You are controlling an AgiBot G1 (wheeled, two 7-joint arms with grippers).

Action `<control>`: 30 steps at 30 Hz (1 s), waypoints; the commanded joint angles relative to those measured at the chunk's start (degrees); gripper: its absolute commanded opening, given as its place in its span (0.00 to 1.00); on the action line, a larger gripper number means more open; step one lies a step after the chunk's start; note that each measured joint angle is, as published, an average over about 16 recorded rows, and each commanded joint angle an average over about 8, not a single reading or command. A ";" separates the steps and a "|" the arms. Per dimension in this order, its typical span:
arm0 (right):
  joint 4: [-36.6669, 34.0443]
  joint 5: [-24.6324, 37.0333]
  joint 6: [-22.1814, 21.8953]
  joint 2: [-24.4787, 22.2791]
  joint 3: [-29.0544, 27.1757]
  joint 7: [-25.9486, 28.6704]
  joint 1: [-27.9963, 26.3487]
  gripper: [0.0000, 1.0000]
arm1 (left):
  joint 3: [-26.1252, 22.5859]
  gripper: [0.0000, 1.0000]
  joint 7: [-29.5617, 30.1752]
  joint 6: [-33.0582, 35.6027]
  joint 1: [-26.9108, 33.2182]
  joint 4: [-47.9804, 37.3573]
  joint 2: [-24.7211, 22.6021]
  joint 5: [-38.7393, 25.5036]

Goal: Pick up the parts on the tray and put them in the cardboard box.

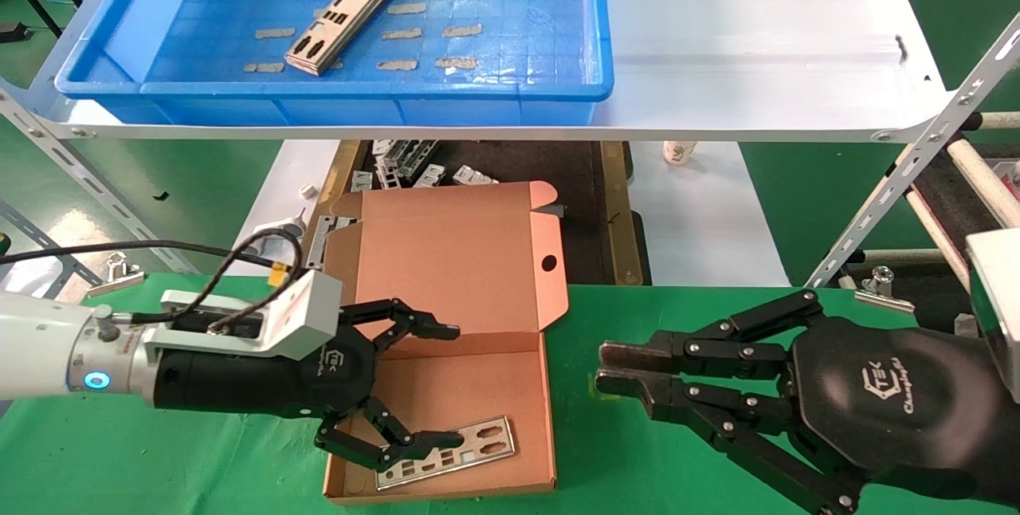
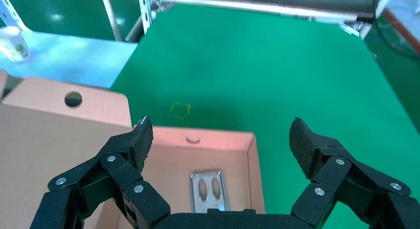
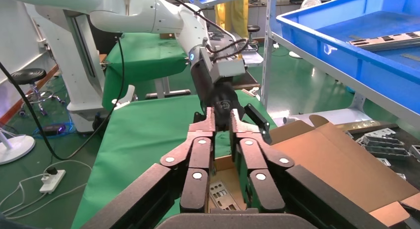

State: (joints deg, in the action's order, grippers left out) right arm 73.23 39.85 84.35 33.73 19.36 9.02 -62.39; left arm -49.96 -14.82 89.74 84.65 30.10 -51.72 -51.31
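Observation:
One silver-grey part [image 1: 341,21] lies on the gridded floor of the blue tray [image 1: 358,92] on the shelf. A second part [image 1: 486,441] [image 2: 208,189] [image 3: 221,195] lies flat at the near end of the cardboard box [image 1: 462,387] [image 2: 168,164] [image 3: 341,164], whose lid is folded back. My left gripper [image 1: 456,385] [image 2: 220,132] hovers open just over that part, holding nothing. My right gripper [image 1: 610,371] [image 3: 222,115] rests low over the green table to the right of the box, its fingers together and empty.
Tan tape strips [image 1: 402,34] dot the tray floor. Small grey brackets [image 1: 414,164] sit on the dark surface behind the box. The white shelf sheet [image 1: 757,45] and its slanted metal strut [image 1: 908,172] overhang at the right. A metal clip [image 1: 884,288] grips the table edge.

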 commanded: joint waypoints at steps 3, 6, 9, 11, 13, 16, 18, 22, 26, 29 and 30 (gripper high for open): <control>0.00 0.00 0.00 0.00 0.01 0.00 0.00 1.00 | 2.93 1.00 2.21 -0.35 -1.99 3.75 1.44 0.81; 0.00 -0.01 0.00 0.00 0.01 0.00 0.00 1.00 | 5.13 1.00 3.86 -0.61 -3.49 6.57 2.52 1.43; 0.00 -0.01 -0.01 -0.01 0.01 -0.01 0.00 1.00 | 7.33 1.00 5.52 -0.87 -4.99 9.39 3.61 2.04; 0.00 -0.01 -0.01 -0.01 0.02 -0.01 0.00 1.00 | 8.82 1.00 6.64 -1.05 -6.00 11.29 4.34 2.45; 0.00 -0.01 -0.01 -0.01 0.02 -0.01 0.00 1.00 | 10.27 1.00 7.74 -1.22 -6.99 13.16 5.06 2.86; 0.00 -0.01 -0.01 -0.01 0.02 -0.01 -0.01 1.00 | 12.47 1.00 9.39 -1.48 -8.48 15.97 6.14 3.47; 0.00 -0.02 -0.01 -0.01 0.02 -0.01 -0.01 1.00 | 13.92 1.00 10.49 -1.66 -9.47 17.84 6.85 3.88; 0.00 -0.02 -0.01 -0.01 0.03 -0.01 -0.01 1.00 | 16.86 1.00 12.71 -2.01 -11.47 21.60 8.30 4.70; 0.00 -0.02 -0.01 -0.01 0.04 -0.02 -0.01 1.00 | 19.81 1.00 14.93 -2.36 -13.48 25.38 9.75 5.52; 0.00 -0.03 -0.02 -0.02 0.04 -0.02 -0.01 1.00 | 22.01 1.00 16.59 -2.62 -14.98 28.20 10.83 6.13; 0.00 -0.03 -0.02 -0.02 0.04 -0.02 -0.01 1.00 | 22.72 1.00 17.12 -2.71 -15.46 29.11 11.19 6.33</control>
State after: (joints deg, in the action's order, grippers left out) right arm 73.23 39.83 84.34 33.71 19.40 9.00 -62.40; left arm -27.22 2.31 87.03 69.19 59.23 -40.53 -44.98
